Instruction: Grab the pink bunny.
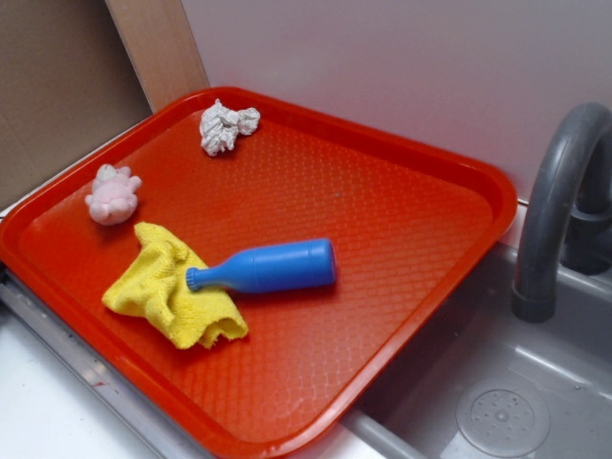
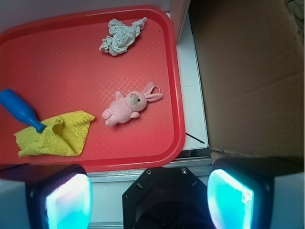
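So we're looking at a red tray [image 1: 421, 191] sitting next to a grey sink [image 1: 535, 382], and we'll use that tray as our anchor. Going left to right in the exterior view: the pink bunny [image 1: 113, 196] lies near the tray's left edge, on the tray floor, nothing touching it. Just below and right of it there's a yellow cloth [image 1: 167, 287] bunched up toward the tray's front-left side, and a blue bottle [image 1: 268, 267] lies on its side with its neck resting on that cloth and its fat end pointing toward the tray's middle. A crumpled paper wad [image 1: 226, 125] sits up by the tray's far rim. Off the tray's right side, a grey faucet [image 1: 559, 191] arches over the sink. From the wrist view, our gripper [image 2: 148, 200] hangs outside the tray's near rim with its fingers [image 2: 69, 198] spread wide apart, holding nothing, and the bunny is well clear of it.
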